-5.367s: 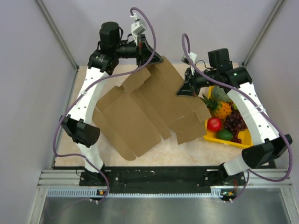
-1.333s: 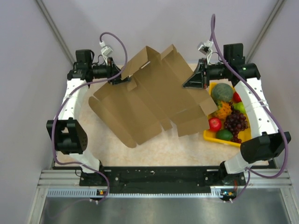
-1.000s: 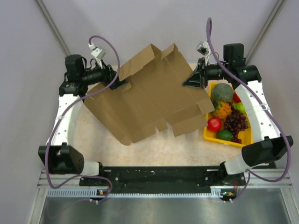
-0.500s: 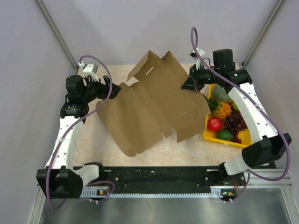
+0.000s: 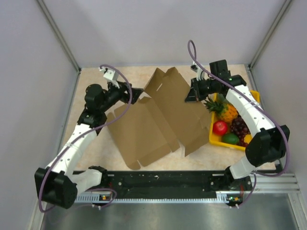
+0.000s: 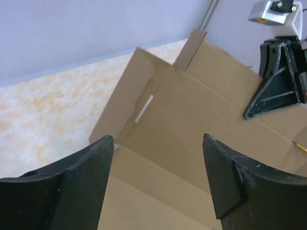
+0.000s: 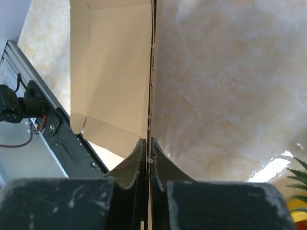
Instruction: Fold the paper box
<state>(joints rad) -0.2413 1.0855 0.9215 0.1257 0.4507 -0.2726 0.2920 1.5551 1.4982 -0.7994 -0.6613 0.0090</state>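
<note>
The paper box [image 5: 158, 120] is a flat brown die-cut sheet spread across the middle of the table, its far flap [image 5: 160, 82] tilted up. My right gripper [image 5: 190, 96] is shut on the sheet's right edge. In the right wrist view the cardboard [image 7: 110, 72] runs edge-on into the closed right gripper [image 7: 149, 143]. My left gripper [image 5: 139, 91] is open at the sheet's far-left corner. In the left wrist view the left gripper [image 6: 158, 139] has wide-apart fingers [image 6: 72, 187] hanging over the cardboard [image 6: 192, 120], nothing between them.
A yellow tray [image 5: 255, 94] of fruit stands at the right, touching the sheet's right side, with a pineapple [image 5: 225, 110], a red apple [image 5: 220, 127] and grapes [image 5: 242, 125]. The right arm's gripper [image 6: 276, 91] shows in the left wrist view. Walls enclose the table on three sides.
The sheet has come down from a raised tilt to lie lower and flatter. My left arm has moved left and down to the sheet's far-left corner. The right gripper moved down, still gripping.
</note>
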